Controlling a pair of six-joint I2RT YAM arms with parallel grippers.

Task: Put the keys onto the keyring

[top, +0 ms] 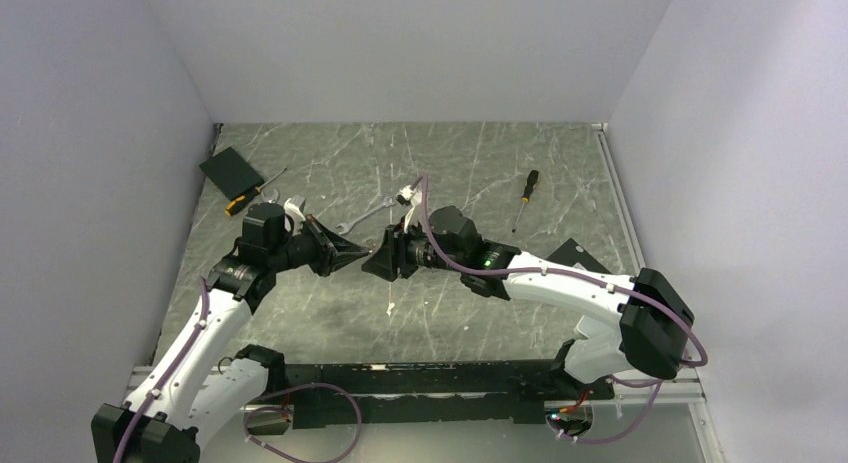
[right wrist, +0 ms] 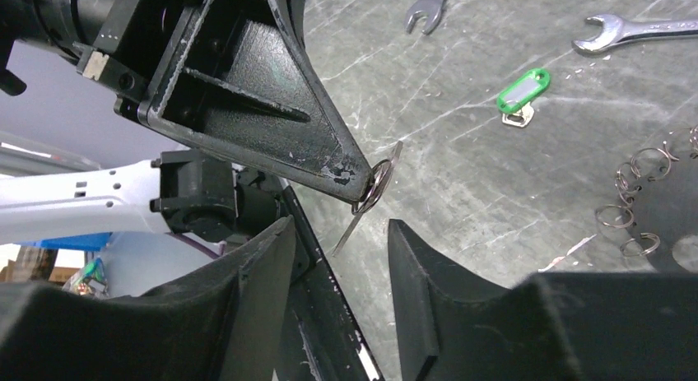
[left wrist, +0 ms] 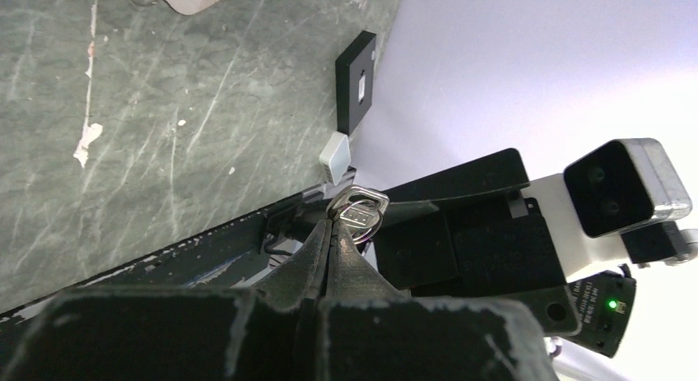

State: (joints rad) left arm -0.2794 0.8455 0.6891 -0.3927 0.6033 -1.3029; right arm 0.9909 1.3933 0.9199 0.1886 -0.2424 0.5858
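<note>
Left gripper (right wrist: 360,177) pinches a small ring (right wrist: 380,179) tight, silvery key (right wrist: 349,231) dangling off its tip, probably so the half-open right gripper (right wrist: 339,226) facing it can grab it.

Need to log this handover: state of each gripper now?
Left gripper: shut on the silvery key and ring.
Right gripper: open, holding nothing.

Reaches inward with both arms, nose to nose above the counter (top: 480,183). Pinches a silvery key (left wrist: 360,212) in the left end effector (left wrist: 333,230), fingers pressed together. Holds the right end effector (right wrist: 339,233) parted, astride the key's blade without touching.
</note>
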